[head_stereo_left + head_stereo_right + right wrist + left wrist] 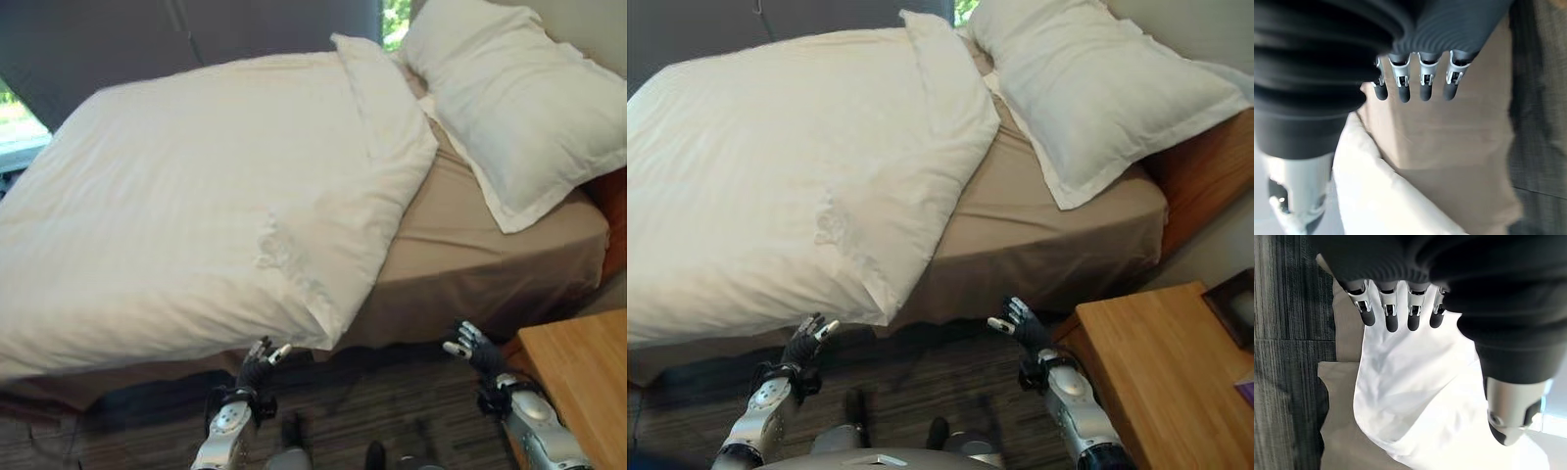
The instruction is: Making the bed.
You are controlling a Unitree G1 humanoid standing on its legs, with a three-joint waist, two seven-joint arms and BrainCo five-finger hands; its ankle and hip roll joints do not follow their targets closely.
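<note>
The white duvet point(196, 206) lies askew over the bed, its far left side cut off by the frame edge, and its near corner point(313, 328) droops over the bed's front edge, hiding part of the tan fitted sheet point(490, 235). Toward the headboard the sheet is bare, and the large white pillow point(519, 108) sits tilted there, one corner resting just short of the sheet's side. The left hand point(260, 364) hangs just below that drooping duvet corner, fingers point(1391, 318) straight and loosely spread, holding nothing; whether they brush the fabric is hard to tell. The right hand point(1022, 325) hovers in front of the bare sheet's side drop, fingers point(1425, 85) also straight and apart, clear of the cloth. A strip of dark striped carpet point(372, 401) lies open between bed and robot. A wooden nightstand point(1156, 372) crowds the right arm's side.
</note>
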